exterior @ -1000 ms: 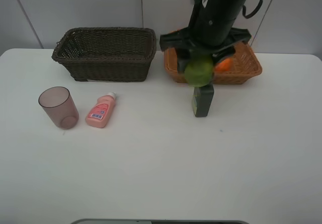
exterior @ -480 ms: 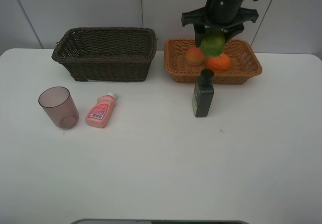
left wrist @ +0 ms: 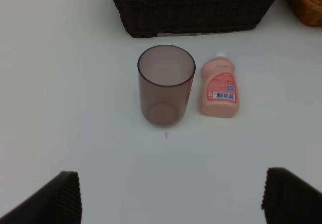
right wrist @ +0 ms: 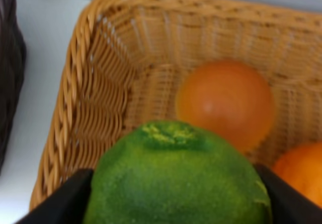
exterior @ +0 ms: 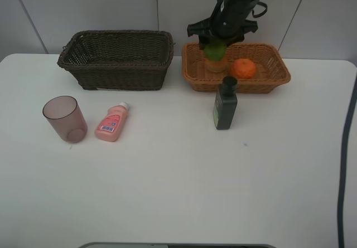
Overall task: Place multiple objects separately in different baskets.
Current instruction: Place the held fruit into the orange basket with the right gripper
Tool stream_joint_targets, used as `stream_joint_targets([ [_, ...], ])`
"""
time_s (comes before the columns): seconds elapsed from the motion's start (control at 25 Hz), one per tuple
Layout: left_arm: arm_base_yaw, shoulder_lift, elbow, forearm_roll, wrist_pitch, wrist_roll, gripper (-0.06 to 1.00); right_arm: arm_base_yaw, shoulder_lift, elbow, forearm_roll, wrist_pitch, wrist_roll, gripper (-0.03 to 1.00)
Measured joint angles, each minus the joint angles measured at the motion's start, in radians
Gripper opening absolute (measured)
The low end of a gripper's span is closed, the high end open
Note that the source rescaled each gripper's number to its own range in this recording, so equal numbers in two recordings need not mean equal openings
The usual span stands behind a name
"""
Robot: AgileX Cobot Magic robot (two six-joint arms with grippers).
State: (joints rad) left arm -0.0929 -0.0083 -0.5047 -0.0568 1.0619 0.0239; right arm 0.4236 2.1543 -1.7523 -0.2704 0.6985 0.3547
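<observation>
My right gripper (exterior: 216, 40) is shut on the green-yellow fruit (exterior: 215, 50) and holds it over the left part of the light tan basket (exterior: 279, 78). In the right wrist view the green fruit (right wrist: 176, 178) fills the space between the dark fingers (right wrist: 60, 204), above the red-yellow fruit (right wrist: 226, 103) and the orange (right wrist: 299, 173). The orange (exterior: 244, 68) lies in the tan basket. The dark green bottle (exterior: 225, 103) stands upright in front of it. My left gripper (left wrist: 171, 199) is open above the table, near the mauve cup (left wrist: 166, 85) and the lying pink bottle (left wrist: 218, 86).
The dark brown basket (exterior: 117, 58) stands at the back left, beside the tan one. The cup (exterior: 65, 118) and the pink bottle (exterior: 112, 123) sit side by side in front of it. A white wall rises behind the table.
My right gripper has carried the green fruit from above the dark green bottle back over the tan basket, then to its left part and lower. The left gripper has not moved.
</observation>
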Motion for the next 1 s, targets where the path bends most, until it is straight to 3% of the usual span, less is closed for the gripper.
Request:
stream_joint_targets([
  [0.2,0.000,0.000,0.000,0.000,0.000,0.000,0.92,0.000,0.047,0.000,-0.030,-0.058,0.003,0.44],
  [0.56,0.000,0.000,0.000,0.000,0.000,0.000,0.92,0.000,0.084,0.000,-0.032,-0.070,0.004,0.44],
  [0.64,0.000,0.000,0.000,0.000,0.000,0.000,0.92,0.000,0.084,0.000,-0.033,-0.070,0.004,0.55],
  [0.72,0.000,0.000,0.000,0.000,0.000,0.000,0.92,0.000,0.084,0.000,-0.033,-0.075,0.004,0.78],
  [0.8,0.000,0.000,0.000,0.000,0.000,0.000,0.92,0.000,0.084,0.000,-0.034,-0.075,0.004,0.91],
  [1.0,0.000,0.000,0.000,0.000,0.000,0.000,0.92,0.000,0.082,0.000,-0.034,-0.044,0.004,0.99],
])
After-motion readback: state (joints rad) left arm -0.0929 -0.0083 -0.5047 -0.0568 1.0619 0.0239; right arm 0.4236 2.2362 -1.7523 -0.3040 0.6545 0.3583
